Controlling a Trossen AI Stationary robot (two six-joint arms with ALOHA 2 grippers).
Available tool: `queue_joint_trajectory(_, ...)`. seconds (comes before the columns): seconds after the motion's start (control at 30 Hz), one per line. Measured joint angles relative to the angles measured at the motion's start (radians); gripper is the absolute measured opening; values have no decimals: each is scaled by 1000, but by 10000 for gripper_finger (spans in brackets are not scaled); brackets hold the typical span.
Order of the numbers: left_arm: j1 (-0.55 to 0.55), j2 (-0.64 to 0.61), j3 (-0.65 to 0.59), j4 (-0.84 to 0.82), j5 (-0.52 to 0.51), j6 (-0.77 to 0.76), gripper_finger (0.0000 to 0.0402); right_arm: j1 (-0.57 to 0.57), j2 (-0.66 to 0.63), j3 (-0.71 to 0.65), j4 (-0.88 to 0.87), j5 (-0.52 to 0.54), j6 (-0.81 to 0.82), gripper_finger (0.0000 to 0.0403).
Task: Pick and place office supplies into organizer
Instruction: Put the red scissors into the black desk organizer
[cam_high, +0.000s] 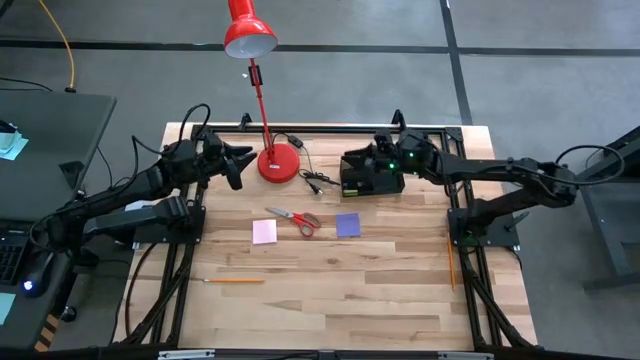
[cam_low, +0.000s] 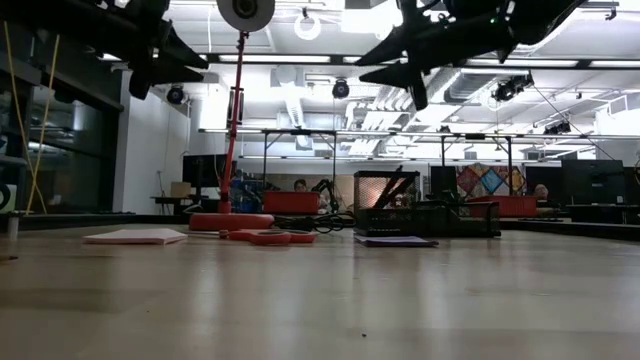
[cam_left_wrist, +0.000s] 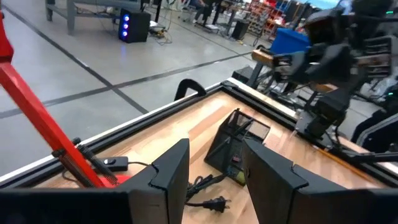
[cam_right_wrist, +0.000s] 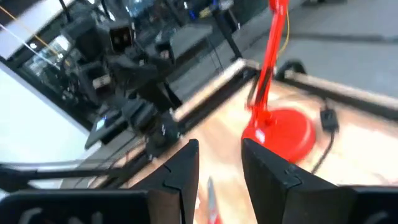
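Both claws empty above the worktop (cam_high: 400, 290)

Right claw (cam_right_wrist: 217, 165) and left claw (cam_left_wrist: 214, 171) stand apart; the organizer (cam_high: 371, 180) is half hidden under the right arm, contents unclear.

floor: grey concrete (cam_high: 540, 30), dark seams | ceiling: bright strip lights (cam_low: 300, 58) | side: dark desk (cam_high: 40, 140)

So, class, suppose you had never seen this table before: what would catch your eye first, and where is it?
The red desk lamp stands out, its round base at the table's far edge, left of the black organizer. Next come the red-handled scissors mid-table, lying between a pink sticky-note pad and a purple sticky-note pad. The right claw hangs above the organizer, empty, jaws apart.
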Motion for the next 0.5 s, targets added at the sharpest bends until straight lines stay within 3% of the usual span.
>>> queue_joint_trajectory(0.17,0,39,0,0,27,49,134,34,-7,0,-65,2,59,110)
queue_joint_trajectory(0.5,0,175,0,-8,335,185,134,68,-7,0,-123,104,80,110)
